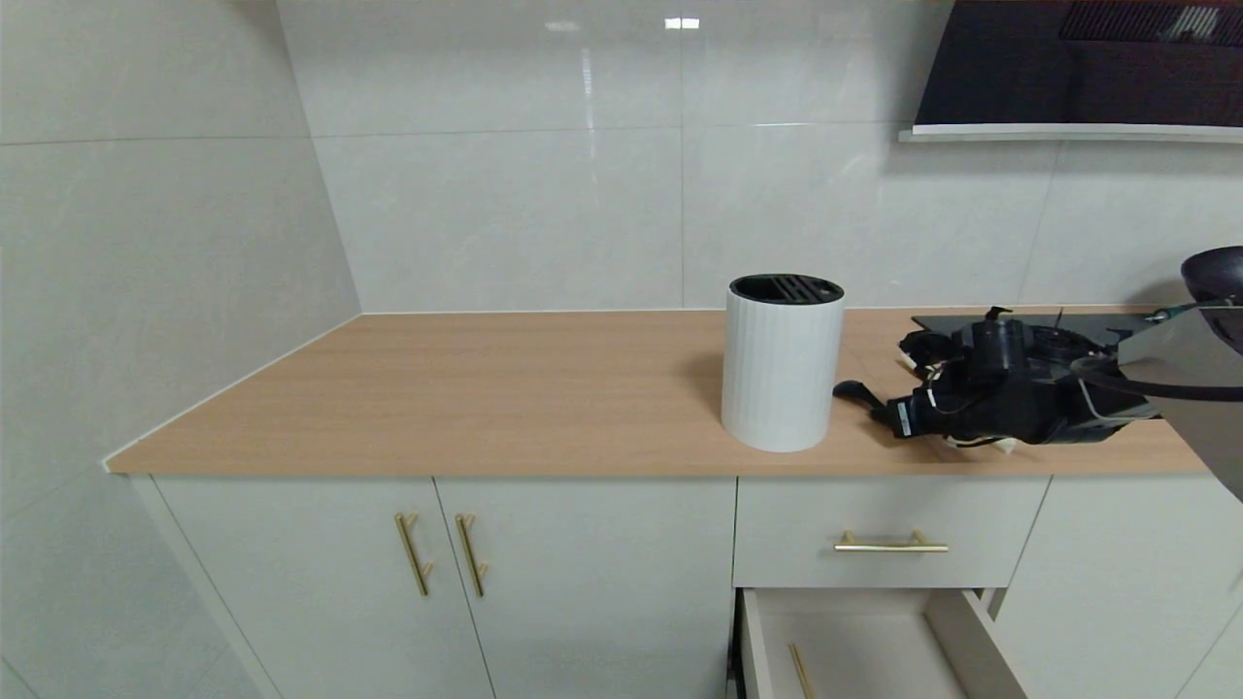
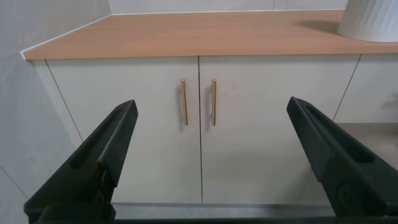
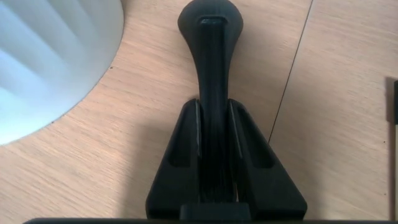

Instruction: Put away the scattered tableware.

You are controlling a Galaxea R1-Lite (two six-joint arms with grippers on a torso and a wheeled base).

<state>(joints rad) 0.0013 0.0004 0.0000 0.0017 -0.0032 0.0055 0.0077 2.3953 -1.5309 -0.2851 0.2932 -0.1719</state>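
Note:
A white ribbed utensil holder [image 1: 782, 364] with a black slotted top stands on the wooden counter [image 1: 486, 388]. Just to its right, my right gripper [image 1: 889, 408] is shut on the black handle of a utensil [image 1: 855, 390], low over the counter. Up close, the handle [image 3: 211, 74] sticks out past my right gripper [image 3: 213, 115], with the holder [image 3: 50, 56] beside it. The rest of the utensil is hidden. My left gripper [image 2: 211, 155] is open and empty above counter height, facing the cabinet doors [image 2: 199, 124]; the holder's base [image 2: 372, 18] shows above.
A black cooktop [image 1: 1068, 325] and a dark pan [image 1: 1219, 282] sit at the counter's right end under a range hood [image 1: 1088, 68]. Below the counter a drawer [image 1: 855, 646] stands pulled open under a closed drawer [image 1: 889, 524]. The counter's left half is bare.

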